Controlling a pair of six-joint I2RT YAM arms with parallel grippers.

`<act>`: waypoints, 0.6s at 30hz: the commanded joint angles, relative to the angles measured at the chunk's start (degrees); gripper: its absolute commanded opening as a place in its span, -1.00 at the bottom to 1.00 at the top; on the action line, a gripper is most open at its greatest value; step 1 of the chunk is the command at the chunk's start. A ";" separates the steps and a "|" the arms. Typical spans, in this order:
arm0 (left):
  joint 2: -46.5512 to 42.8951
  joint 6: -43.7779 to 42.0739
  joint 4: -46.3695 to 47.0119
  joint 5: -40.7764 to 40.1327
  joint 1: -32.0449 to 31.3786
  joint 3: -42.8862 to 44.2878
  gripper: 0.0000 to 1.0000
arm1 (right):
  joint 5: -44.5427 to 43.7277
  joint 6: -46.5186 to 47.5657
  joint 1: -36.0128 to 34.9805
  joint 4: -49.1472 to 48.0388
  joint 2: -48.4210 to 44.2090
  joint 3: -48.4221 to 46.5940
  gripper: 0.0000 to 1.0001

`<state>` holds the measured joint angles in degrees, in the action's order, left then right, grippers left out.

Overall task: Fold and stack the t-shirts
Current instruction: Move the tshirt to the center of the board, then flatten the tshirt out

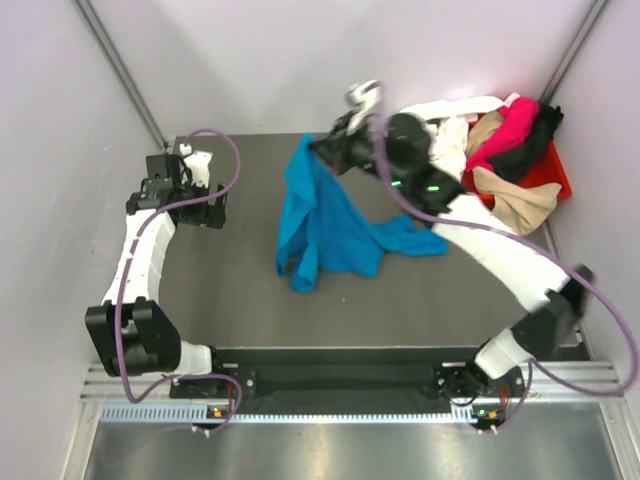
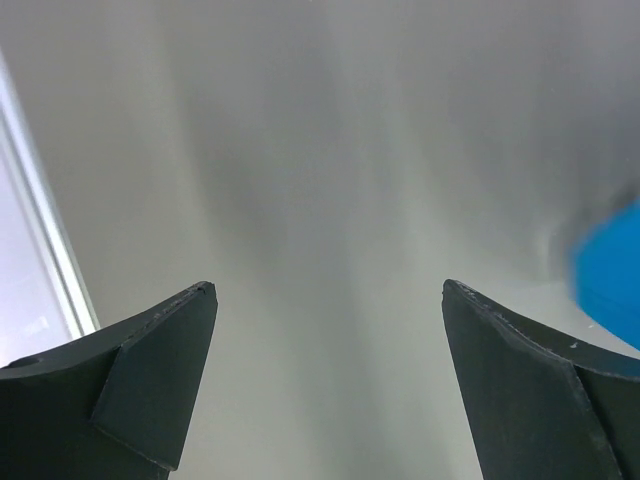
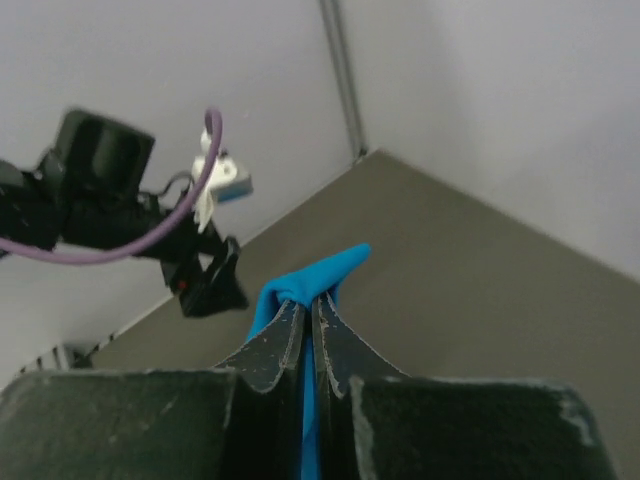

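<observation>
Bright blue t-shirt point(image 1: 330, 225) sits around the middle of the dark worktop point(image 1: 240, 290), with 1 far corner raised off the surface and the rest trailing down in a crumpled heap that spreads toward the near side and to the right. The right hand point(image 1: 316, 148) is clenched on that raised corner at the far middle of the worktop. In the right wrist view its 2 fingers point(image 3: 270, 345) are pressed together, with a fold of blue cloth point(image 3: 335, 268) sticking out just past their tips. A sleeve-like part of the shirt lies flat to the right, under the right arm.

The left hand point(image 1: 213, 205) hangs at the far left of the worktop, well apart from the shirt. Its 2 fingers point(image 2: 160, 360) are spread wide with nothing between them, and only a blurred patch of blue point(image 2: 612, 275) shows at the right edge of its own view.

At the far right corner a red tray point(image 1: 556, 172) holds a pile of 4 other shirts: white point(image 1: 455, 112), magenta point(image 1: 508, 128), black point(image 1: 535, 140) and tan point(image 1: 515, 203).
</observation>
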<state>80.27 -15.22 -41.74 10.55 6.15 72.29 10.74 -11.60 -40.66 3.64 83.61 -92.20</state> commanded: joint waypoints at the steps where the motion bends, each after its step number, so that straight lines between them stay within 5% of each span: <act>1: -3.10 -0.51 -0.63 -0.87 0.53 1.63 0.98 | 2.43 -4.14 -6.52 -3.91 13.00 -0.94 -1.00; 6: -4.68 -1.12 -0.01 -0.97 3.60 0.66 0.98 | 6.75 -5.37 -10.57 4.70 31.32 -16.93 -1.00; 9: -4.42 -2.35 -0.19 0.70 6.41 0.22 0.98 | 5.09 -4.76 -10.75 9.88 37.75 -23.97 0.30; 11: -3.90 -3.40 -0.71 2.01 6.68 -0.57 0.98 | -0.79 -3.35 -10.75 12.61 37.16 -24.43 0.53; 14: -3.19 -6.74 0.16 5.35 6.59 -3.73 0.91 | -8.79 -1.15 -10.49 12.01 28.30 -13.86 0.66; 18: -1.27 -10.43 6.39 6.34 6.50 -10.13 0.72 | -16.09 -1.93 -10.75 8.93 14.76 4.02 0.57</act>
<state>77.49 -21.23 -40.12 14.46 12.78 66.00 2.59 -13.78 -51.33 15.90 111.63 -95.42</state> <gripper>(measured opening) 0.880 0.812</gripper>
